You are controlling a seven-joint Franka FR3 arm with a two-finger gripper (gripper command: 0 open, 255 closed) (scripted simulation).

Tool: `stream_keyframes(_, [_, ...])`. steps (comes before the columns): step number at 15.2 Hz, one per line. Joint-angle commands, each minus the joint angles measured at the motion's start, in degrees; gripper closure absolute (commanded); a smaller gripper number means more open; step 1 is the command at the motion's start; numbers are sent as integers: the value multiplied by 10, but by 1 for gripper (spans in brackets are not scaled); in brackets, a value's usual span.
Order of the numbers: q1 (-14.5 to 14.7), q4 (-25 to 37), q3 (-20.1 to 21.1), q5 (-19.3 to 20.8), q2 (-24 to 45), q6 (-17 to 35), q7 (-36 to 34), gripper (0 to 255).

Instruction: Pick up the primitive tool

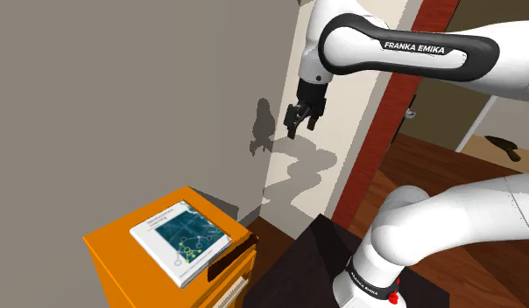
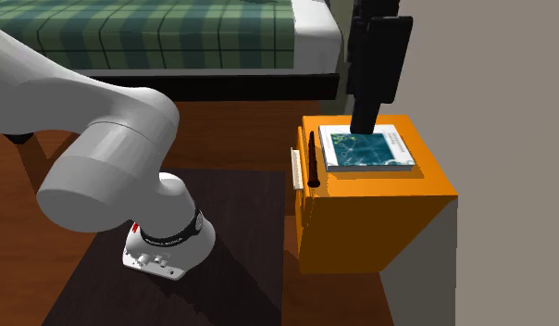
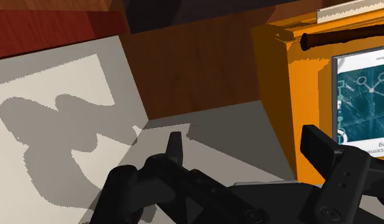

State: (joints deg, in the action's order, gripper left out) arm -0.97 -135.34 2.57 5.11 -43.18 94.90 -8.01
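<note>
Tool [image 2: 313, 159], a dark stick, lies on the orange table [image 2: 361, 231] along one edge of its top, just beside the book [image 2: 379, 153]. Hand [image 1: 302, 125] hangs near the wall, well above the table. Fingers are wide apart, gripping nothing.

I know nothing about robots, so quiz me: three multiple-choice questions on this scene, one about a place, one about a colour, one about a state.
1. Where does the dark stick lie?
A. On the floor
B. On the cabinet, beside the book
C. On the bed

2. What colour is the cabinet?
A. Orange
B. Blue
C. White

3. How is the arm's tool?
A. Shut on the stick
B. Shut on the book
C. Open, holding nothing

Answers: B, the stick lies along the cabinet top's edge next to the book. A, its top and sides are orange. C, the wrist view shows the fingers standing apart with nothing between them.
</note>
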Motion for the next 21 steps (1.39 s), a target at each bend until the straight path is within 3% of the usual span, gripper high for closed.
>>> stream_keyframes(1, [0, 0, 0, 0, 0, 0, 0, 0])
stream_keyframes(12, [-36, -173, 123, -144, -52, 84, -345, 0])
stream_keyframes(21, [-45, -237, 261, -301, 21, 224, -625, 0])
